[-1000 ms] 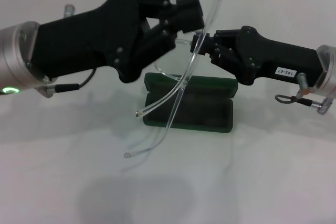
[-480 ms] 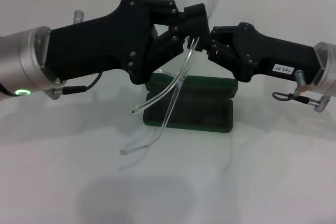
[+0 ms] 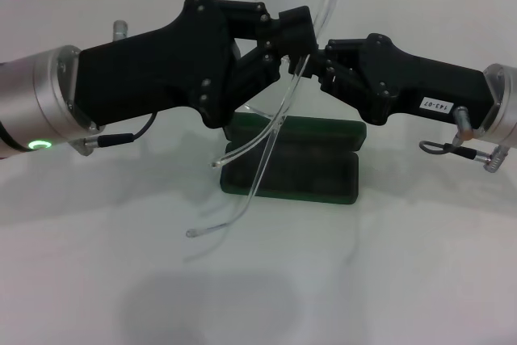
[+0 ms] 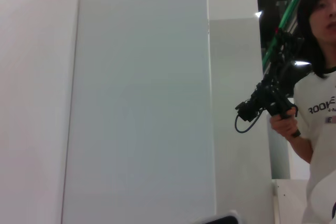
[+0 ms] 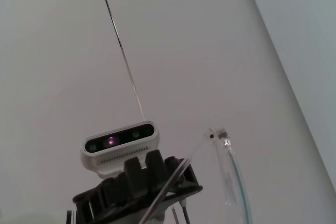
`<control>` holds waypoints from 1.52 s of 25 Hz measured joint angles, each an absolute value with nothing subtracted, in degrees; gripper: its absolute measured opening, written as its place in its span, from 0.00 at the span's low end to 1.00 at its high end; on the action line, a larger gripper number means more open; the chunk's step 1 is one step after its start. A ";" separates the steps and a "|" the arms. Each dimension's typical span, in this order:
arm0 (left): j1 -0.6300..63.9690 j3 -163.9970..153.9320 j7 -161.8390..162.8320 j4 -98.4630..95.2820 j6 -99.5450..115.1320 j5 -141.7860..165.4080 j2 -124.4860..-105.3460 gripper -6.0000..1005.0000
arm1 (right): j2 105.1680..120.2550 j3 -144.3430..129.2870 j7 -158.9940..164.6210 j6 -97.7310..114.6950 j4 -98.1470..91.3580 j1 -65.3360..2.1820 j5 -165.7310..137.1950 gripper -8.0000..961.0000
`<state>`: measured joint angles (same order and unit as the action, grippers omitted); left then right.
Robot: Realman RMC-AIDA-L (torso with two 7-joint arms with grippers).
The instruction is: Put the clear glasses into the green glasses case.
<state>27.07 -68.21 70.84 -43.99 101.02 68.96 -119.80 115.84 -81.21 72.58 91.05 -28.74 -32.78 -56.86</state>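
Note:
The clear glasses (image 3: 279, 115) hang in the air above the table, lens uppermost and both thin arms trailing down to the left. My left gripper (image 3: 300, 44) reaches in from the left and is shut on the lens edge. From the right, my right gripper (image 3: 317, 66) is shut on the same stretch of frame, its tips almost touching the left one's. The green glasses case (image 3: 323, 169) lies open on the table directly below and behind the glasses. The right wrist view shows the glasses (image 5: 231, 182) beside the left gripper (image 5: 160, 182).
The white table (image 3: 404, 280) spreads out in front of the case, with a tiled wall behind. In the left wrist view a person (image 4: 320, 108) holding a camera rig stands beyond a pale wall panel.
My left gripper moved right and stayed closed on the glasses, which the right gripper was holding too. The glasses swung slightly, and their arm tips shifted a little.

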 joint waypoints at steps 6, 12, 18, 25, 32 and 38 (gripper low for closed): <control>27.07 -68.20 70.82 -43.90 100.01 69.50 -119.84 0.09 | 115.84 -81.16 72.67 91.06 -28.74 -32.71 -56.86 0.06; 27.07 -68.20 70.04 -43.66 98.88 69.52 -119.88 0.08 | 115.84 -81.12 72.69 90.58 -28.65 -32.79 -56.86 0.06; 26.98 -68.20 69.42 -43.67 97.04 69.53 -119.89 0.08 | 115.84 -81.12 72.71 89.17 -28.72 -32.64 -56.85 0.06; 26.89 -68.20 69.04 -44.05 96.88 69.00 -119.89 0.08 | 115.84 -81.12 72.89 86.21 -28.74 -32.69 -56.71 0.06; 27.05 -68.20 68.61 -44.12 96.95 68.95 -119.86 0.08 | 115.84 -81.13 72.96 84.25 -28.74 -33.12 -56.68 0.06; 27.49 -68.20 68.52 -43.83 96.88 69.64 -119.80 0.08 | 116.00 -81.54 73.64 84.06 -28.86 -34.58 -56.68 0.06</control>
